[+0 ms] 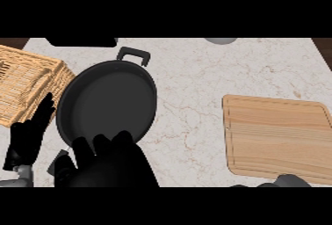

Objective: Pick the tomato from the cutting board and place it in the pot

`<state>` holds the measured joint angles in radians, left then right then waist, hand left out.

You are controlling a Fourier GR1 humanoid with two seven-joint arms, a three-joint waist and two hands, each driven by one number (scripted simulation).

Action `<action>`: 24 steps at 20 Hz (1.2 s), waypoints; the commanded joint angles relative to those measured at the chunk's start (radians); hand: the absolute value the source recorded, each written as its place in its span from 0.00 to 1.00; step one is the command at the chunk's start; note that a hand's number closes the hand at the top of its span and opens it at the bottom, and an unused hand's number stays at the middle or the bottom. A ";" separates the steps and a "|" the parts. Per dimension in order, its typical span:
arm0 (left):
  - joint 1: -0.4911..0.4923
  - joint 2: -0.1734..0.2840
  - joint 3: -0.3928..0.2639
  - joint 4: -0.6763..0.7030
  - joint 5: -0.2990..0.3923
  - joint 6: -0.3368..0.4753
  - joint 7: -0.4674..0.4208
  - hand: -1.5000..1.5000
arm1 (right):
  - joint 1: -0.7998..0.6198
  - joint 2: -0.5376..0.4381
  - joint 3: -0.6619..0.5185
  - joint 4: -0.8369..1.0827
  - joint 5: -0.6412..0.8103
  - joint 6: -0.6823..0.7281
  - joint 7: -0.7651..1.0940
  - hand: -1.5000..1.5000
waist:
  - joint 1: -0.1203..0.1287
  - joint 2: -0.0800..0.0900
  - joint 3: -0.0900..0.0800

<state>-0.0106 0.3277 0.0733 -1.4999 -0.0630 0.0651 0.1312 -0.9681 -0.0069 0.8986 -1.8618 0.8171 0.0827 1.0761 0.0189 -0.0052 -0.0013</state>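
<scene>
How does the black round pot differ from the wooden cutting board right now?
The black round pot sits left of centre on the marble counter; the light wooden cutting board lies at the right. The pot is dark, round, rimmed, with a loop handle; the board is pale, rectangular and flat. The right hand overlaps the pot's near edge, fingers curled; nothing touches the board. Neither shows a tomato on it.

I can't see the tomato anywhere; my right hand [107,162] covers the near rim of the pot [107,103], its fingers curled, contents hidden.
</scene>
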 commanded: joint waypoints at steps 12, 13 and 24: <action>0.036 0.025 0.055 -0.019 0.036 -0.074 -0.024 0.50 | -0.158 0.007 -0.343 0.447 -0.097 -0.139 -0.311 1.00 | 0.000 0.008 0.001; 0.029 0.008 0.033 -0.037 0.004 -0.042 -0.001 0.50 | -0.134 0.007 -0.329 0.535 -0.095 -0.211 -0.391 1.00 | 0.005 0.011 0.001; 0.022 -0.006 0.050 -0.012 -0.002 -0.051 -0.034 0.50 | -0.247 0.007 -0.328 1.002 -0.129 -0.326 -0.661 1.00 | 0.015 0.013 0.000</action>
<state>0.0097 0.3098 0.0994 -1.5335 -0.0796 0.0330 0.1223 -1.1878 0.0000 0.5523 -1.0010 0.6771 -0.2128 0.4964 0.0334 0.0077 -0.0009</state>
